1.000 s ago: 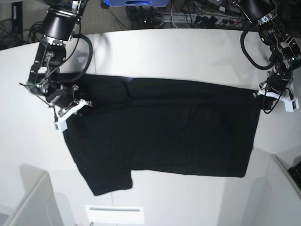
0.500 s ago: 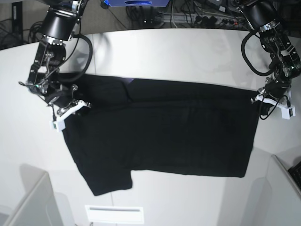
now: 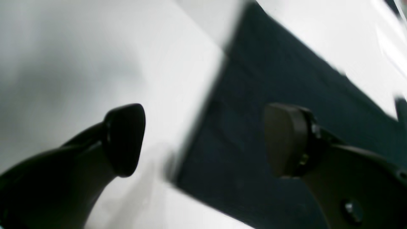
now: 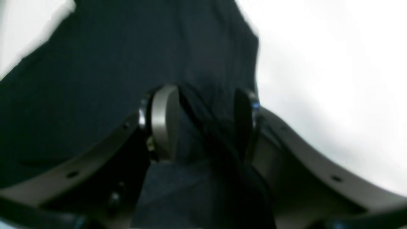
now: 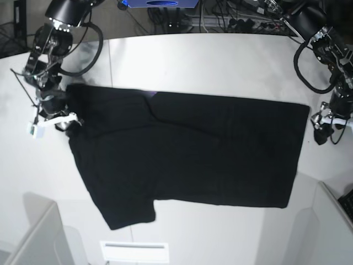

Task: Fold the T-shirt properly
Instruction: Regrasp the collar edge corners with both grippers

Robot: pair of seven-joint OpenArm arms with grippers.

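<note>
On the left of the base view, my right gripper (image 5: 65, 122) is sitting at the shoulder edge of the black T-shirt (image 5: 187, 152). In the right wrist view, my right fingers (image 4: 162, 122) are standing part open, with that dark cloth lying loose between them. The T-shirt is lying spread out flat across the white table (image 5: 209, 61), plain side up, one short sleeve (image 5: 124, 207) pointing toward the near edge, and a sliver of purple is peeking out at the collar fold (image 5: 150, 95). Over on the right, my left gripper (image 5: 325, 128) is hovering just beside the shirt's far corner, apart from it. In the left wrist view my left fingers (image 3: 124, 140) are standing spread wide, holding nothing, with the shirt's corner (image 3: 190, 171) lying on the table below them.
</note>
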